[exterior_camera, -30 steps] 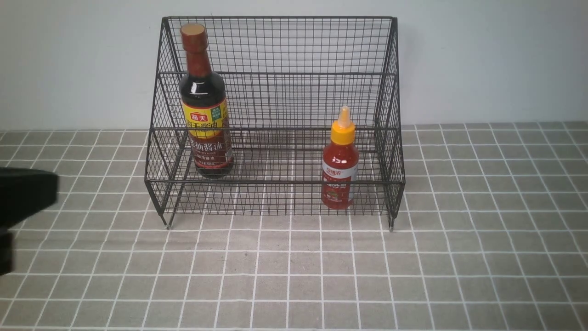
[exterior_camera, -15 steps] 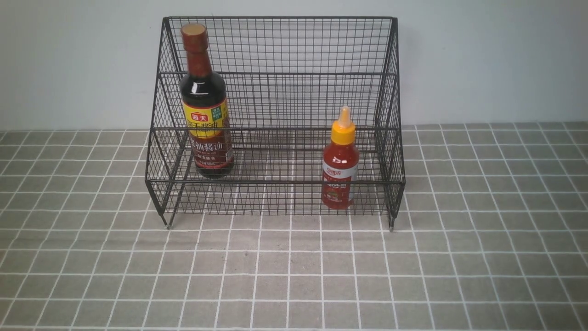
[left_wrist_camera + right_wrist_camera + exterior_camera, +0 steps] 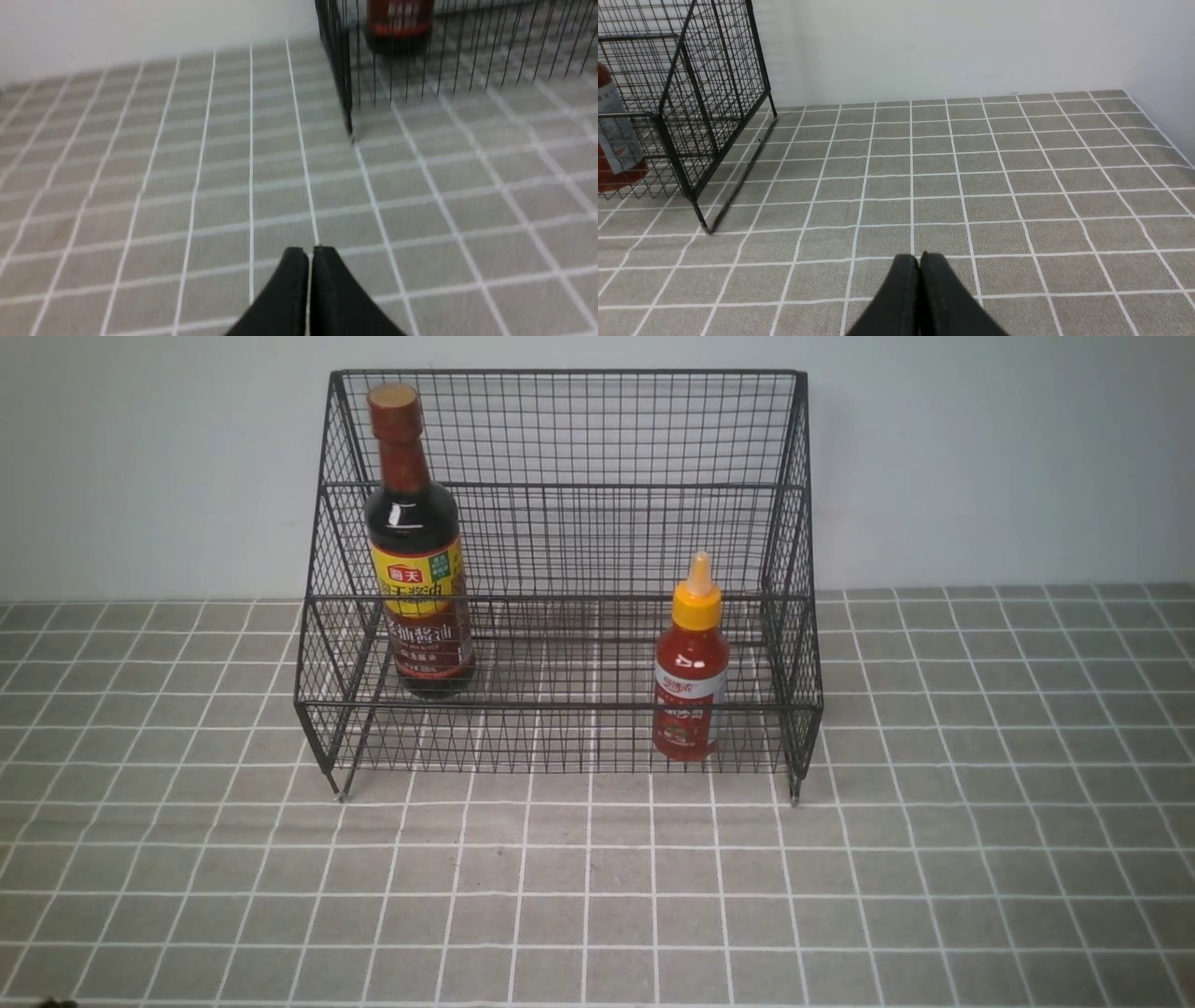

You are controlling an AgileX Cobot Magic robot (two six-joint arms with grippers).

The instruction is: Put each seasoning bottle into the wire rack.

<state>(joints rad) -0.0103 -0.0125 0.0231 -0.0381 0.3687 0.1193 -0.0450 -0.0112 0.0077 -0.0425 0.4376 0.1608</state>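
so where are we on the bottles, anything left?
Looks done. The soy-sauce bottle stands upright on the rack's middle tier, left side. The red sauce bottle stands upright in the lowest front tier, right side. Nothing in hand: the left gripper and right gripper are both shut on nothing, over bare tablecloth. No bottle remains outside the rack.
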